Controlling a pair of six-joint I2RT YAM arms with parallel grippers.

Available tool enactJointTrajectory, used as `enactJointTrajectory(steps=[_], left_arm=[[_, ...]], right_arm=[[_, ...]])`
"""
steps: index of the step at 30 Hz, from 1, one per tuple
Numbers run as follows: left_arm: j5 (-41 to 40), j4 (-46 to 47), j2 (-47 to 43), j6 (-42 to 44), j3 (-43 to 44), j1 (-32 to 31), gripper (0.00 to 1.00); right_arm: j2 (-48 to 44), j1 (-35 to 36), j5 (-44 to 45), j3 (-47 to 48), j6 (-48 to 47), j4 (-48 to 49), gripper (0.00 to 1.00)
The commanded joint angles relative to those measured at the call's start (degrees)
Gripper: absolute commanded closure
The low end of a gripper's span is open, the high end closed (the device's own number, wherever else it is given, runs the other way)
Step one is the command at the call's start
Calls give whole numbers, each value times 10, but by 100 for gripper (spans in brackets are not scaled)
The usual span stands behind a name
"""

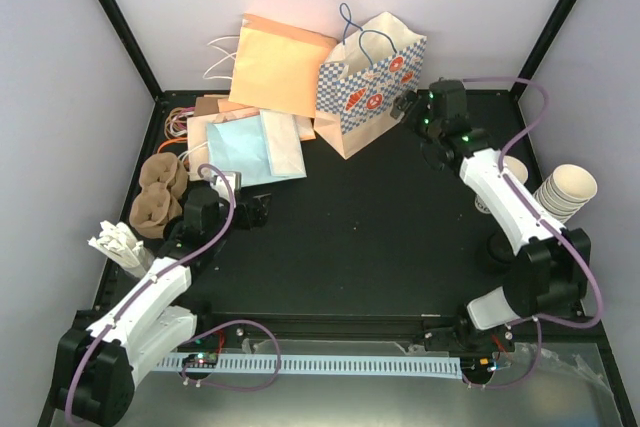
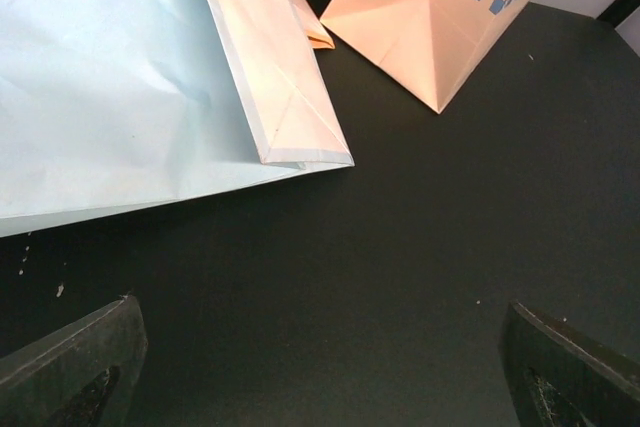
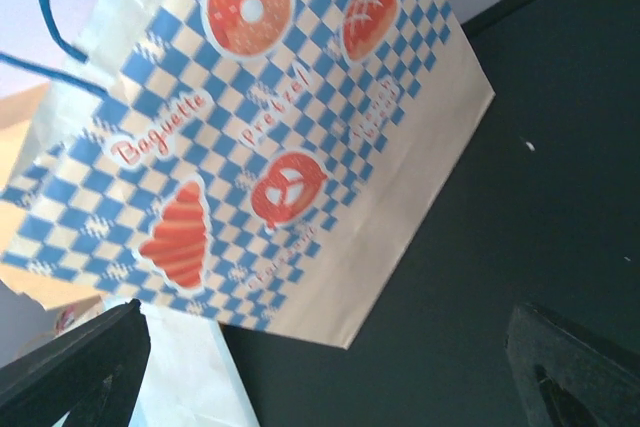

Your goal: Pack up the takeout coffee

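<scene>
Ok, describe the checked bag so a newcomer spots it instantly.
At the far edge of the black table, right of the heap of flat paper bags, stands the checked bag. It alone has blue-and-white checks, red pastry pictures and blue cord handles.

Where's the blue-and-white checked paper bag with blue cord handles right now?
The checked paper bag sits at the far middle of the top view, between a flat orange paper bag and the open right gripper.
</scene>
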Motion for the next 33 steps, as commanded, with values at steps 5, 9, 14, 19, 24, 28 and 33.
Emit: enactJointTrajectory(steps=[5,9,14,19,24,28,33], left_arm=[[3,31,-19,13,-18,-2,1],[0,35,-26,13,-23,-2,1],[-1,36,-28,14,-26,-2,1],[-2,36,-33,14,-30,-1,1],[-2,40,-33,13,-33,-2,1],[-2,41,-30,13,-33,-2,1],[0,43,-29,13,-34,-2,1]], right_arm=[[90,10,34,133,39,-61,0],[142,11,42,205,49,-90,0],[227,11,53,337,53,-148,0],[313,9,82,476,32,-200,0],[378,0,60,563,-5,-202,0],[406,-2,28,577,-39,-150,0],[442,-3,16,605,-61,-114,1]])
